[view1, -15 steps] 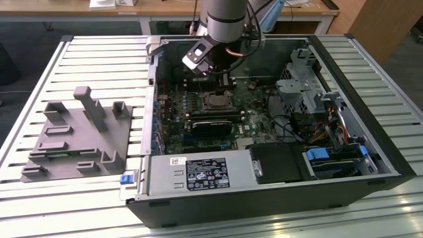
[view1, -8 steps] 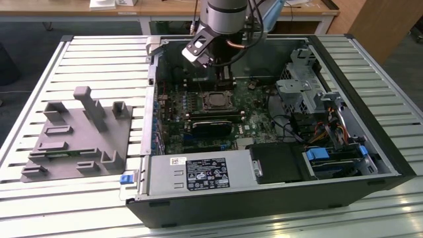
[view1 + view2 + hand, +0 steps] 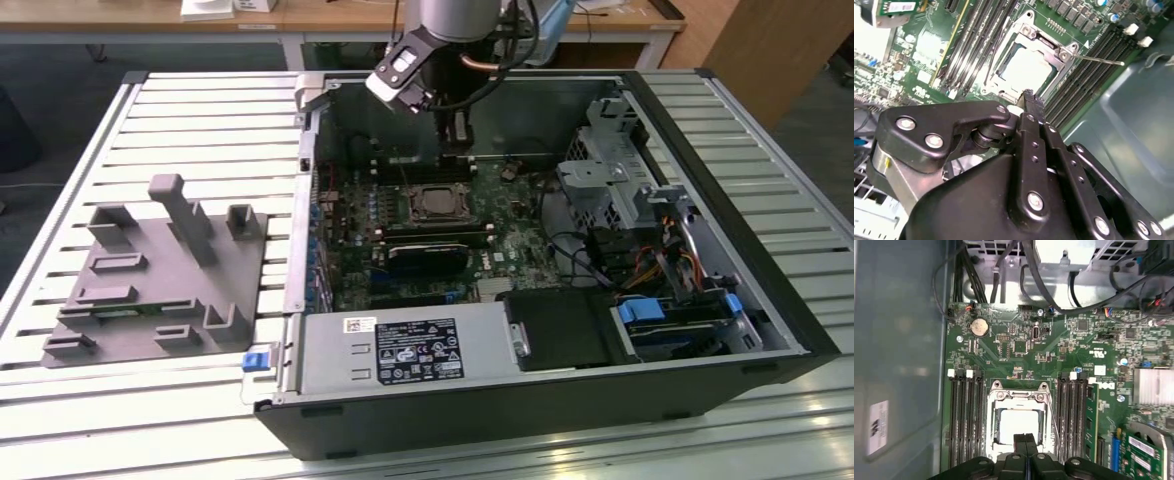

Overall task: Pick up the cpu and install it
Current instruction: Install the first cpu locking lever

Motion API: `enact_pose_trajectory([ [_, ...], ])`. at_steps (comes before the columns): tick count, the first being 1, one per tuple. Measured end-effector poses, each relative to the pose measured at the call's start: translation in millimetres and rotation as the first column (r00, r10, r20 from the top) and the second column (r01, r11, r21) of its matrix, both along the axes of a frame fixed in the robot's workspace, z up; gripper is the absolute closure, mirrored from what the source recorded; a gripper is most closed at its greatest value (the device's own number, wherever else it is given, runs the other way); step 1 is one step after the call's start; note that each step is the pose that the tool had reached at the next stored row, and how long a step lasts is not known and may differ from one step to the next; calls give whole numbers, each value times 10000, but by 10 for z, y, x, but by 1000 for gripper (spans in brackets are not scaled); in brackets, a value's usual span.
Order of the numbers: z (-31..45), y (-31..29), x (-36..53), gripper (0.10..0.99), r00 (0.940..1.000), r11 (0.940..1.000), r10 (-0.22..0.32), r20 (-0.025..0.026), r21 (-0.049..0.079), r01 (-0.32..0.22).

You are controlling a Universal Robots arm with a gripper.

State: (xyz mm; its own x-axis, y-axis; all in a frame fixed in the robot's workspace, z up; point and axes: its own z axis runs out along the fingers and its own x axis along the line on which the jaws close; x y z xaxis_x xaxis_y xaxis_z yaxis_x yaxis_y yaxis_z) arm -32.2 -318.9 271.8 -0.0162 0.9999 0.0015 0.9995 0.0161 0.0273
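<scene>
- fingertips (image 3: 1026, 440) pressed together, pinching nothing, my gripper (image 3: 458, 152) is hovering just above the socket (image 3: 1020, 424).
- cpu (image 3: 1026, 67) is sitting inside that open frame, so i am holding clear of it.

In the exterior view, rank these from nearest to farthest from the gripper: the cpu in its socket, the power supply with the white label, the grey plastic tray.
1. The cpu, in the socket on the motherboard just below the gripper.
2. The power supply, along the case's near edge.
3. The grey plastic tray, outside the case on the exterior view's left; it looks clearly farther than the power supply.
</scene>
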Motion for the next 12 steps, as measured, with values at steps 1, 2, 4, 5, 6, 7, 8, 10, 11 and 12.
enact_pose_trajectory([
  [1, 18, 0, 0, 980, 10000, 10000, 5, 5, -2, -5],
  [2, 24, 0, 0, 980, 10000, 10000, 25, 8, -3, -25],
  [4, 23, 0, 0, 980, 9996, 9996, 297, 11, -11, -297],
  [5, 23, 0, 0, 980, 9989, 9989, 478, 11, -16, -478],
  [6, 23, 0, 0, 980, 9978, 9978, 657, 10, -22, -657],
  [7, 24, 0, -1, 980, 9965, 9965, 836, 9, -27, -836],
  [8, 24, 0, -1, 980, 9948, 9948, 1015, 9, -31, -1015],
  [10, 24, 0, -1, 980, 9903, 9903, 1388, 7, -36, -1388],
  [11, 24, 0, -1, 980, 9877, 9877, 1566, 7, -39, -1565],
  [12, 24, 0, -1, 980, 9847, 9847, 1740, 7, -39, -1740],
])
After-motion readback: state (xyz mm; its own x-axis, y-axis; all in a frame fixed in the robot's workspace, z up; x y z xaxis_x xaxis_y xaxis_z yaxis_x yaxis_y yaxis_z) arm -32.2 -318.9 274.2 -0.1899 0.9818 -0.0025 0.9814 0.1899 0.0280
